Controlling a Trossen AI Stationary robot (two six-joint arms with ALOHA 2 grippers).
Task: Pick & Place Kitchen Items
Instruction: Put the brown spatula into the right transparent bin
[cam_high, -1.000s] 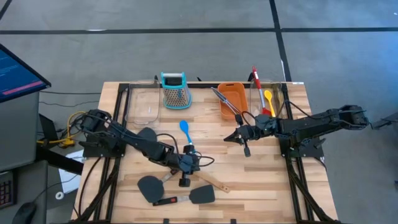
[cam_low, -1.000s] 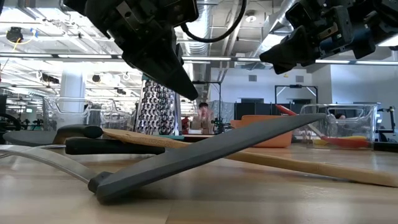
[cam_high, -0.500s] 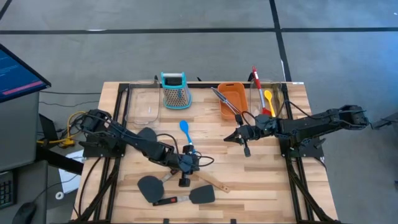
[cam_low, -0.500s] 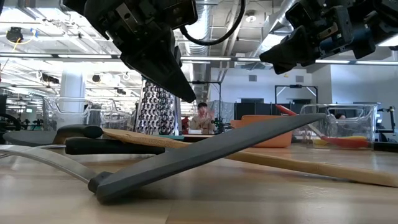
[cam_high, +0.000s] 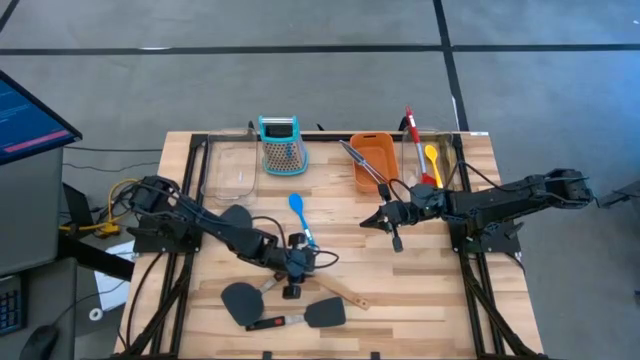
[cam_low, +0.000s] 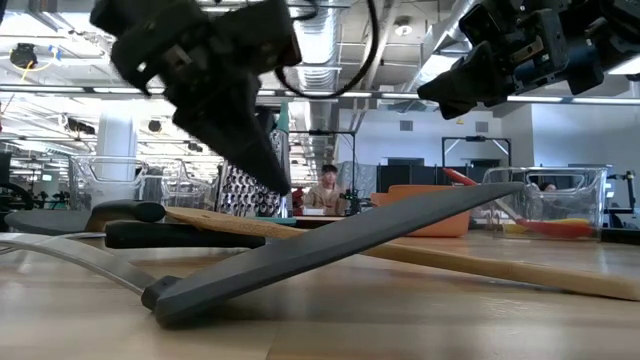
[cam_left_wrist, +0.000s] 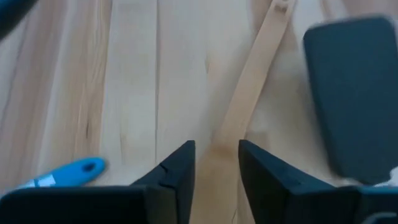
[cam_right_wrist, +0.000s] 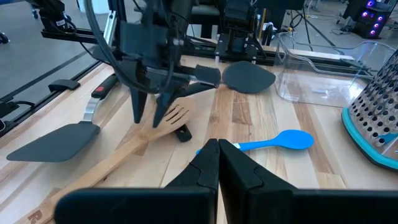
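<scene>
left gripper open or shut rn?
Open. The left gripper shows a clear gap between its fingers, with the wooden turner's handle running through that gap below it. Nothing is clamped.

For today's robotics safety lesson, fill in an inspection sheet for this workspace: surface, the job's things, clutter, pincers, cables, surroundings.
Surface: wooden table, bare planks at the near right.
Job's things: wooden turner, black spatulas and blue spoon on the table; red and yellow spoons in a clear bin.
Clutter: grater, orange tub.
Pincers: left pincer open over the turner's handle; right pincer shut, empty, raised.
Cables: loops on both arms, yellow bundle off the table's left.
Surroundings: monitor; seated person behind.
</scene>
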